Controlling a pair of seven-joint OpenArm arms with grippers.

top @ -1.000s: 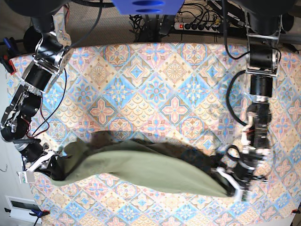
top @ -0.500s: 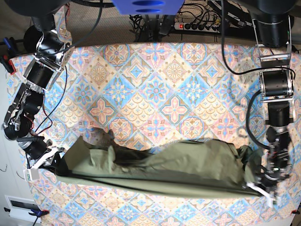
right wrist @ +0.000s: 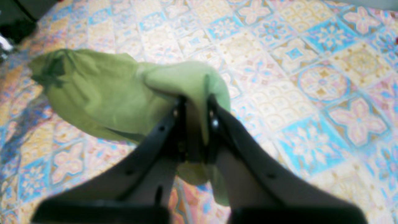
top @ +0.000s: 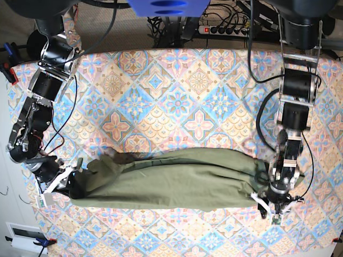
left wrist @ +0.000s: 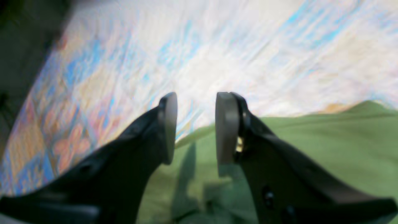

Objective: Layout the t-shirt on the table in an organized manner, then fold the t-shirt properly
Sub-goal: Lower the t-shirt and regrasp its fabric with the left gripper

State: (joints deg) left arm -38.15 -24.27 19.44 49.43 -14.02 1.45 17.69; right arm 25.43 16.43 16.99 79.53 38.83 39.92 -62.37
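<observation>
The olive-green t-shirt (top: 171, 179) lies in a long bunched band across the near part of the table (top: 177, 96). My right gripper (top: 63, 182), at the band's left end in the base view, is shut on a fold of the shirt (right wrist: 102, 90); in the right wrist view the gripper (right wrist: 196, 102) has cloth draped over its tips. My left gripper (top: 272, 208) is at the band's right end. In the left wrist view it (left wrist: 194, 124) is open, with nothing between its pads, just above the shirt's edge (left wrist: 311, 146) and the patterned cloth (left wrist: 217, 46).
A power strip and cables (top: 225, 28) lie beyond the table's far edge. A blue part (top: 161, 6) hangs at the top centre. The table's near edge runs close below both grippers. A white box (top: 24, 235) sits off the near left corner.
The shirt was lifted and stretched to the right, and now lies lower on the table. My left gripper has moved back left and stands open. My right gripper still holds its end.
</observation>
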